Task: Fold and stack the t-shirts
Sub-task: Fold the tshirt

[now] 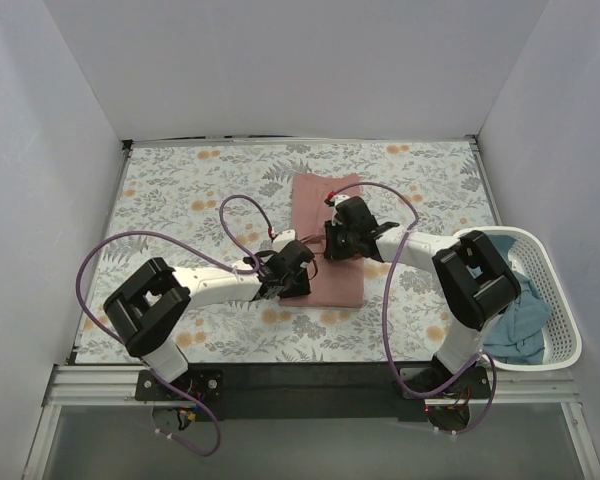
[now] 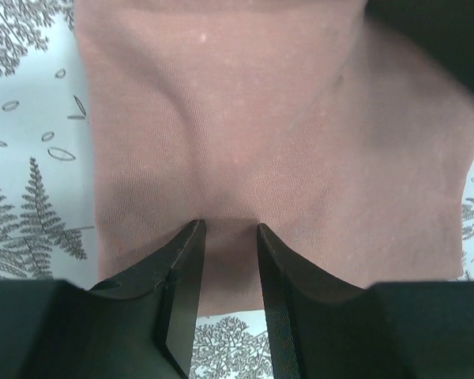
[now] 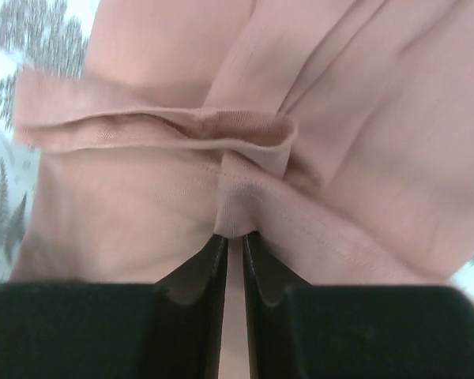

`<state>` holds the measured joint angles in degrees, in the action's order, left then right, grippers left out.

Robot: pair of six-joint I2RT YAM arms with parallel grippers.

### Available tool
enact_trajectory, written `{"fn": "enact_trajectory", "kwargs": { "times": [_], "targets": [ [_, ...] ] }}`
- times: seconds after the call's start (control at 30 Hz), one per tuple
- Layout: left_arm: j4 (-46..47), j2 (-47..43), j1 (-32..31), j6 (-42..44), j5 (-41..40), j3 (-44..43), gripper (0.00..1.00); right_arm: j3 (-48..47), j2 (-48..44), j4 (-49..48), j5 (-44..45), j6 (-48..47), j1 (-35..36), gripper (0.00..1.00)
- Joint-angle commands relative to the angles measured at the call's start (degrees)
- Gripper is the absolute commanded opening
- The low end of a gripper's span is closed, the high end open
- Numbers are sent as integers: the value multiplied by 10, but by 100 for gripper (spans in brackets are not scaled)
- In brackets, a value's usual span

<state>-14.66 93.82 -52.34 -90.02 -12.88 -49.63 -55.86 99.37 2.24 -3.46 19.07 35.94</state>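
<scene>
The dusty-pink t-shirt [image 1: 318, 200] lies folded into a long strip in the middle of the table. My left gripper [image 1: 288, 272] is down on its near left part. In the left wrist view its jaws [image 2: 229, 227] stand a little apart, tips pressed on the flat pink fabric [image 2: 284, 118] close to the shirt's edge. My right gripper [image 1: 342, 240] is at the strip's middle, and in the right wrist view it [image 3: 235, 234] is shut on a pinched-up fold of the pink shirt [image 3: 142, 205]. The teal-blue t-shirt [image 1: 515, 325] lies crumpled in the basket.
The white slotted basket [image 1: 570, 300] stands at the right near edge of the table. The floral-patterned cloth [image 1: 180, 190] covers the tabletop. White walls close in the left, back and right sides.
</scene>
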Motion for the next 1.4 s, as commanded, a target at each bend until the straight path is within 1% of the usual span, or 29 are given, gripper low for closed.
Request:
{"fn": "enact_trajectory", "kwargs": {
  "times": [0.0,0.1,0.13,0.2,0.3,0.33,0.4,0.43,0.47,0.5,0.53,0.57,0.6,0.63,0.67,0.7,0.73,0.77,0.83,0.93,1.03,1.07,1.1,1.13,1.27,1.3,1.37],
  "targets": [
    [-63,-14,-13,-9,37,27,32,-57,30,-72,66,-47,-16,19],
    [-65,-31,-14,-16,38,39,33,-118,62,-81,86,-80,-32,20],
    [-65,-40,-15,-22,38,42,33,-147,65,-81,89,-86,-36,21],
    [-66,-49,-15,-25,37,46,33,-170,58,-80,82,-101,-45,22],
    [-66,-66,-14,-36,27,49,34,-170,20,-79,44,-109,-51,25],
    [-66,-72,-15,-39,23,49,35,-160,8,-79,-4,-96,-54,25],
    [-66,-93,-14,-49,13,46,38,-118,-31,-77,-59,-73,-67,26],
    [-66,-104,-15,-54,3,45,40,-100,-46,-79,-116,-40,-73,26],
    [-65,-128,-14,-64,-3,46,41,-52,-77,-80,-148,-22,-84,28],
    [-64,-141,-14,-67,-9,47,41,-27,-93,-87,-181,-2,-90,28],
    [-61,-153,-14,-71,-19,53,42,-2,-109,-98,-241,14,-92,30],
    [-57,-166,-14,-71,-23,58,42,28,-123,-108,-265,45,-93,32],
    [-46,-185,-13,-71,-28,64,42,83,-155,-142,-288,61,-93,33],
    [-42,-192,-12,-73,-30,71,42,120,-171,-167,-335,79,-93,35],
    [-38,-197,-5,-78,-25,87,40,151,-185,-194,-355,123,-94,36],
    [-27,-199,-1,-84,-12,95,36,210,-209,-252,-374,142,-95,37],
    [-16,-203,4,-86,2,106,34,234,-216,-271,-403,160,-95,38],
    [-6,-203,9,-91,27,125,33,254,-222,-289,-411,177,-95,39],
    [18,-197,12,-113,41,147,30,306,-222,-315,-423,182,-95,40],
    [29,-187,23,-143,65,181,29,357,-188,-346,-429,183,-103,40],
    [16,-194,34,-176,70,211,27,387,-119,-366,-429,199,-127,38],
    [7,-205,38,-185,68,216,27,405,-103,-396,-436,205,-140,37],
    [-13,-214,41,-193,63,228,27,414,-80,-403,-441,214,-145,37],
    [-23,-224,42,-203,60,234,26,421,-75,-406,-444,215,-148,36],
    [-41,-301,45,-231,51,272,24,441,-109,-406,-443,229,-154,36],
    [-40,-327,45,-229,48,275,24,439,-137,-406,-447,237,-152,36],
    [-40,-347,45,-215,44,270,24,428,-184,-405,-439,264,-132,36]
  ]
}}
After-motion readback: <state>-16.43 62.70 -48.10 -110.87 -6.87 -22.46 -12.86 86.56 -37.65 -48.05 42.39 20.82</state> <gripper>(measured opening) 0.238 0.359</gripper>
